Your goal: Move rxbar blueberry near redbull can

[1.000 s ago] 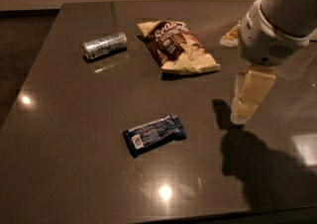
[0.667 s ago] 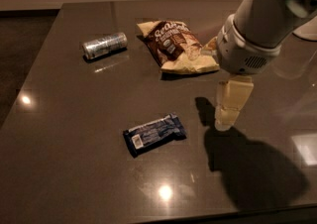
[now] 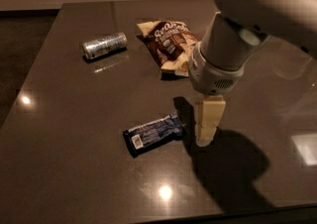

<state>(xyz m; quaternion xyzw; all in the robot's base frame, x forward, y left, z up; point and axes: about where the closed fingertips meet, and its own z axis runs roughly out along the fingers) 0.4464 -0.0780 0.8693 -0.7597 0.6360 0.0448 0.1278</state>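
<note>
On the dark surface [image 3: 69, 168] the bar [image 3: 153, 134] lies flat near the middle, well apart from the can [image 3: 104, 45] up-left. The gripper [image 3: 205, 139] hangs just right of it; it is spread wide open. Light, slick wrapper: likely best pinched across its width.

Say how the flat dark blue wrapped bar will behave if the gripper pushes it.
Lying flat, the flat dark blue wrapped bar would probably slide rather than roll. Its glossy wrapper looks thin, so it likely feels light and slightly bendy. The gripper hangs low beside its unlabelled end.
</note>
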